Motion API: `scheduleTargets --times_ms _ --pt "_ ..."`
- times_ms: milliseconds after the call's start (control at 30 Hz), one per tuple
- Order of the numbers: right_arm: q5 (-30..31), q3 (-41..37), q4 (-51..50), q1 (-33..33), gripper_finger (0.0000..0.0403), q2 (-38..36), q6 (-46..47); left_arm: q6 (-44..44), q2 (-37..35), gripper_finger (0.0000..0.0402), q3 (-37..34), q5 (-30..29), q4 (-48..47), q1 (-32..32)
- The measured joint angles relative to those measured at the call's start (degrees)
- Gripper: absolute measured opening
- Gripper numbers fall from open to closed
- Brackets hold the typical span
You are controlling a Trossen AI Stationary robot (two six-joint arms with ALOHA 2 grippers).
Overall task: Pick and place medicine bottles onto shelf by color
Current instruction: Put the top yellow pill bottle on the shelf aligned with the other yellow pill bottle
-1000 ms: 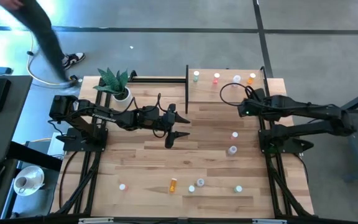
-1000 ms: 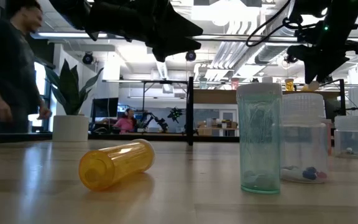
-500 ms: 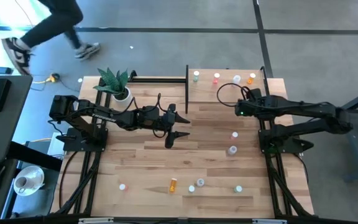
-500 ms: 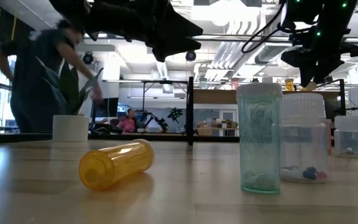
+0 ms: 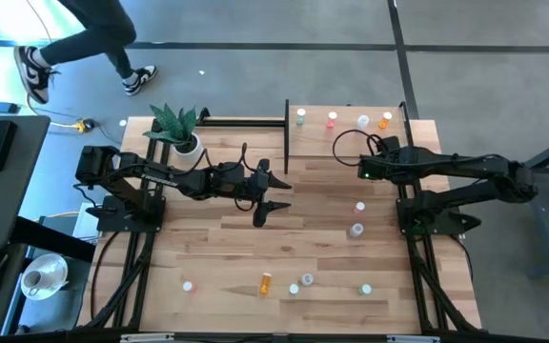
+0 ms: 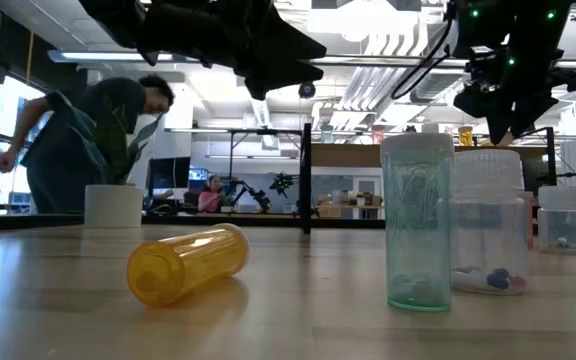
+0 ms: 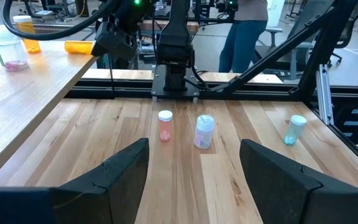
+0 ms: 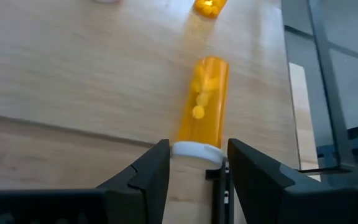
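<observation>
Right gripper: part open, holding nothing; in its wrist view an orange bottle shows ahead of the fingers. In the high view the gripper hangs over the near edge of the shelf, at about 2 o'clock from the table's middle.
Left gripper: fingers spread wide apart, holding nothing. In the high view it sits near the table's middle, pointing toward 3 o'clock.
Shelf: pale raised board at about 1 o'clock on the table. Four bottles stand in a row along its far edge: a greenish one, a pink one, a clear one and an orange one.
Bottles mid-table: a pink bottle and a clear bottle stand close together at about 4 o'clock from the middle. Both also show ahead of the left gripper in its wrist view.
Bottles at the near edge: from 7 to 5 o'clock, a white-capped bottle, an orange bottle on its side, two close together, and a teal one.
Plant pot: white, with a green plant, at about 10 o'clock.
Person: on the floor beyond the table's far left corner, at about 11 o'clock.
</observation>
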Motion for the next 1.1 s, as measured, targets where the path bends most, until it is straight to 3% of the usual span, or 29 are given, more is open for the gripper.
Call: scheduleTargets --times_ms 600,900,1100 --pt "-0.25 0.0 -0.33 0.0 0.0151 -0.02 0.67 0.0 0.0 0.0241 0.01 0.0 -0.08 0.01" --pt "-0.14 0.0 -0.33 0.0 0.0099 -0.02 0.58 0.0 0.0 0.0241 0.01 0.0 -0.22 -0.01" --pt "-0.26 0.0 -0.33 0.49 0.0099 -0.03 -1.57 -0.02 -0.02 0.0241 0.01 0.0 -0.92 -0.01"
